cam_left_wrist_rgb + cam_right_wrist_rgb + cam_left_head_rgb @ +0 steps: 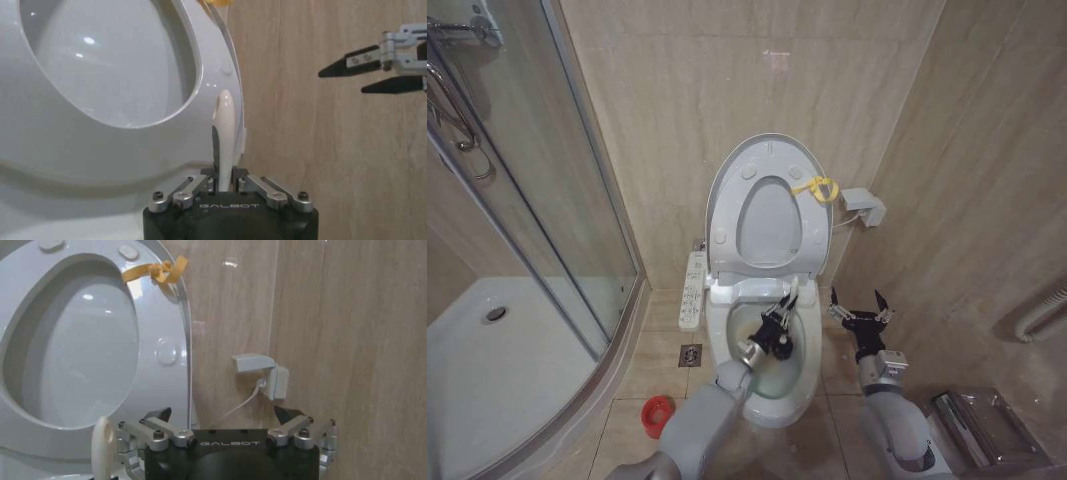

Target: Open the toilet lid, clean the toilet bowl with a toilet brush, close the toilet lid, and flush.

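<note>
One of the four steps looks done: the lid (727, 190) stands upright against the wall with the seat ring (767, 225) raised in front of it, the yellow loop (819, 187) hanging at its edge. The bowl (799, 378) lies open below.

Cleaning seems to be the step in hand. The left hand (779, 325) is over the bowl, its fingers pinched on the brush (223, 135); the white handle sticks up between them toward the raised seat. The bristle end shows beside the hand, down in the bowl, but I cannot tell whether it touches the basin, nor how much scrubbing is done.

Off to the bowl's right side, the right hand (857, 312) waits above the floor, fingers spread and holding nothing.

Left to do, by my judgement: finish the scrub, return the brush to the red cup (658, 412) on the floor left of the toilet, lower the lid, and flush.
</note>
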### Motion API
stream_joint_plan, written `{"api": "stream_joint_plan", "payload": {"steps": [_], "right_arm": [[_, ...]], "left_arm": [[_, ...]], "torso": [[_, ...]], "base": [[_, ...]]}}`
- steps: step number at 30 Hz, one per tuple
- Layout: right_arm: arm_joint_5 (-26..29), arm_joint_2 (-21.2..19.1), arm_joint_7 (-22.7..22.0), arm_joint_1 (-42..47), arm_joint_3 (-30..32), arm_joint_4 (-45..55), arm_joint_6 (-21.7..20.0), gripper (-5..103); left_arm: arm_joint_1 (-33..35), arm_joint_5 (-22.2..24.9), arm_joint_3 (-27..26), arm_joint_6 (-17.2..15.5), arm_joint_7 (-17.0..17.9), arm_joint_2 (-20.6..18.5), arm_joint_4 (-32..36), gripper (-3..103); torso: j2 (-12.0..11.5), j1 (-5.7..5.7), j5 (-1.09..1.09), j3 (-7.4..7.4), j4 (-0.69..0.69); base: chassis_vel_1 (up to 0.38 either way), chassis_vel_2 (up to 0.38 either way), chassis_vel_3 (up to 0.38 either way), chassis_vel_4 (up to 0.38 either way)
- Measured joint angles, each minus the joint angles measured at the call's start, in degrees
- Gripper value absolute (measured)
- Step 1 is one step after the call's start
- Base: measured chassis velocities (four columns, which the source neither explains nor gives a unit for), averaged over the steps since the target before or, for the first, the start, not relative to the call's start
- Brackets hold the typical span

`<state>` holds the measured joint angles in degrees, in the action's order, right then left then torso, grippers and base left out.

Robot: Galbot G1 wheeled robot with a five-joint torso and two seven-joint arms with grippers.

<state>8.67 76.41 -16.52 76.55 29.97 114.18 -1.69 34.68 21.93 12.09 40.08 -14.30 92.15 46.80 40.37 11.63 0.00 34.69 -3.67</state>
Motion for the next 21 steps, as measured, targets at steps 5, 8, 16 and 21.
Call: {"api": "stream_joint_plan", "payload": {"steps": [5,8,16,21], "right_arm": [[0.0,0.0,0.0,0.0,0.0,0.0,0.0,100],[0.0,0.0,0.0,0.0,0.0,0.0,0.0,100],[0.0,0.0,0.0,0.0,0.0,0.0,0.0,100],[0.0,0.0,0.0,0.0,0.0,0.0,0.0,100]], "left_arm": [[0.8,-0.3,0.5,0.3,-0.2,0.0,-1.3,16],[0.8,-0.6,0.4,0.4,-0.3,0.0,-1.5,16],[0.1,-0.4,0.3,0.3,-0.1,0.0,-1.9,16],[0.5,-0.5,0.3,0.7,-0.2,0.0,-2.3,16]], "torso": [[0.0,0.0,0.0,0.0,0.01],[0.0,-0.01,0.0,0.0,0.01],[0.0,0.0,0.0,0.0,0.0],[0.0,0.0,0.0,0.0,0.01]], "base": [[0.0,0.0,0.0,0.0],[0.0,0.0,0.0,0.0],[0.0,0.0,0.0,0.0],[0.0,0.0,0.0,0.0]]}}
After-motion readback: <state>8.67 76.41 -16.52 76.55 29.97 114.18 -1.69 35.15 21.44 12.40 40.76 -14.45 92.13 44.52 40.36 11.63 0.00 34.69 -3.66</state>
